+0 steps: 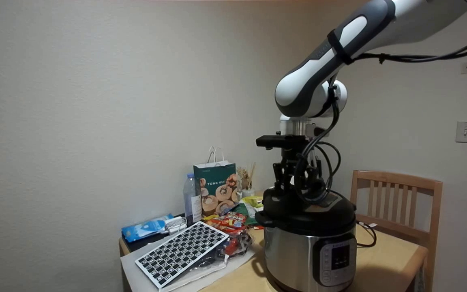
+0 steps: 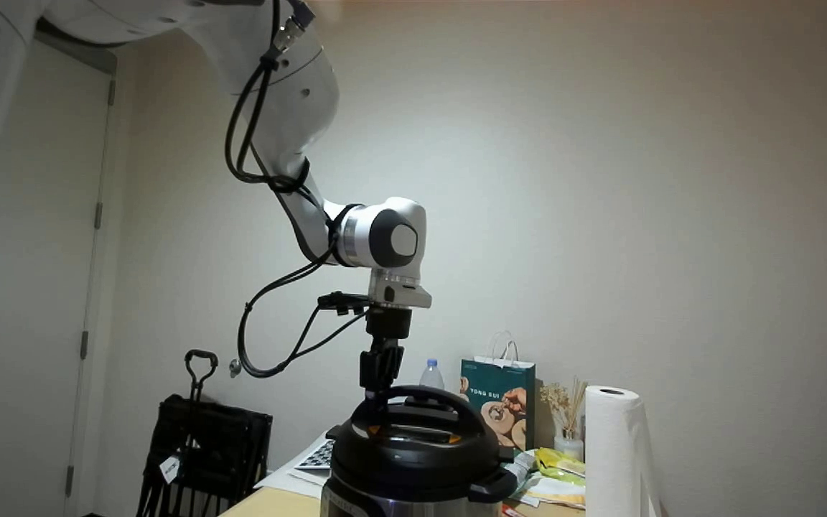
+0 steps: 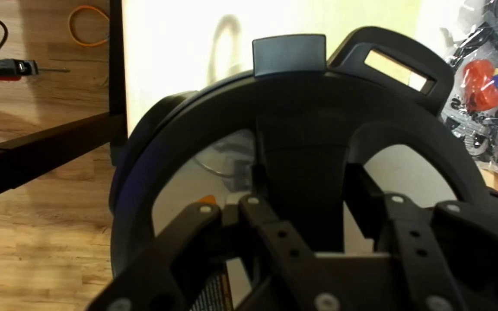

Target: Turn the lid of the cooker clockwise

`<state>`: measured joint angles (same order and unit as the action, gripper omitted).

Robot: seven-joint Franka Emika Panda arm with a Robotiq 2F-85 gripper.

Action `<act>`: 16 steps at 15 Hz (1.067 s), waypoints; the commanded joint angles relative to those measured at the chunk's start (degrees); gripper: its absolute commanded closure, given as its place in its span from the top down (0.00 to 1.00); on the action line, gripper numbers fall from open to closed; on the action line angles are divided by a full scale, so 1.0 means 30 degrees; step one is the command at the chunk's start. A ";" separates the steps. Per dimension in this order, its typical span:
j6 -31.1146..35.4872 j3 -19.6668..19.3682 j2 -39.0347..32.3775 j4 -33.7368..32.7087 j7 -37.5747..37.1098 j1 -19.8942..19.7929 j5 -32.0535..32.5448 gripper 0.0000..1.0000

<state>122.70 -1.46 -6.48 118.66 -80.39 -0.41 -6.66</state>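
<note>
The cooker (image 1: 290,259) is a steel cylinder with a black front panel, standing on the wooden table. It shows only at the bottom edge in an exterior view (image 2: 428,509). The glossy black lid (image 1: 318,219) sits on top of it and also shows in an exterior view (image 2: 413,467) and in the wrist view (image 3: 301,93). The lid's raised handle (image 2: 431,393) arches over its top. My gripper (image 3: 304,183) points straight down with one finger on each side of the handle. Both fingertips appear to press against it. In an exterior view the gripper (image 2: 376,395) stands at the handle's end.
Snack packets (image 1: 229,221), a checkered board (image 1: 183,253), a green paper bag (image 1: 219,188) and a bottle (image 1: 193,198) lie or stand beside the cooker. A paper towel roll (image 2: 618,452) stands on the table. A wooden chair (image 1: 397,202) is behind. Loose cables hang from the arm.
</note>
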 commanded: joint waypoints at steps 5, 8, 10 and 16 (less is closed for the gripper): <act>-0.1794 -0.0413 -0.2940 -0.3545 -0.3307 0.0016 -0.0907 0.23; -0.2294 -0.0579 -0.4183 -0.5191 -0.4558 -0.0100 -0.1707 0.23; -0.2656 -0.0597 -0.4868 -0.6108 -0.5579 -0.0162 -0.2525 0.23; -0.3682 -0.0401 -0.4125 -0.6215 -0.7112 0.0095 -0.2934 0.73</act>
<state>111.81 -2.32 -18.87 100.11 -101.80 -0.40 -15.37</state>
